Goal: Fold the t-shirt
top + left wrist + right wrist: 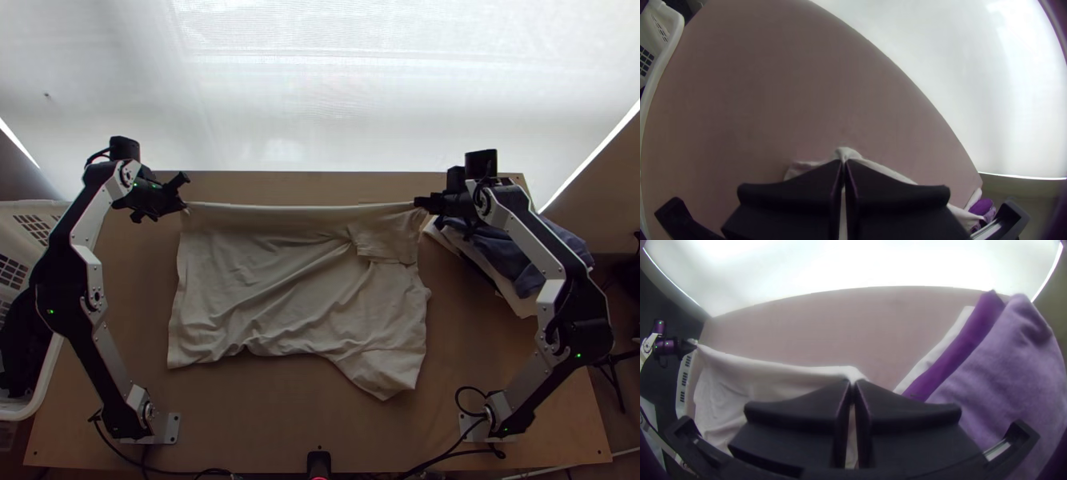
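Both ends of the far edge of the t-shirt (296,308) were pinched by left gripper (844,163) and right gripper (853,384), the rest spread wrinkled on the table (280,424) (likely light, floppy; best held there).

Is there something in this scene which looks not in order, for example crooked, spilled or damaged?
The t-shirt is wrinkled, and its near edge is uneven, with one corner jutting out. The stack of cloths at the right lies slanted, its layers out of line. I see no spill or damage.
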You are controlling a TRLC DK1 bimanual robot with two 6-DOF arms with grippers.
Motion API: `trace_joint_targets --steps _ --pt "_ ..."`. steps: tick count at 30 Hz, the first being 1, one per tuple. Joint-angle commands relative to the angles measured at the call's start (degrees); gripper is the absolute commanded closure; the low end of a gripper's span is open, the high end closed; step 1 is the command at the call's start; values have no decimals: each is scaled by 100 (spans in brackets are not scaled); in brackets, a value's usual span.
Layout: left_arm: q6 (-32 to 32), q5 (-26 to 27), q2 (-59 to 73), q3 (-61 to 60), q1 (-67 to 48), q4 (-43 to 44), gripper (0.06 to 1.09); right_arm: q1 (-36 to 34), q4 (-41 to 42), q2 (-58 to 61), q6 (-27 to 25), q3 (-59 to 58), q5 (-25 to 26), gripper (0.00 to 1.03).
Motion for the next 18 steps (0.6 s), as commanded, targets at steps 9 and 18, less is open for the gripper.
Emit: trace_joint_targets --steps 9,18 --pt "773 461 -1243 -1290 -181 -321 105 268 -1224 -396 -436 -560 -7 100" --pt "1336 487 -1286 -1448 -14 -541 105 136 -1522 -519 -770 -807 230 100"
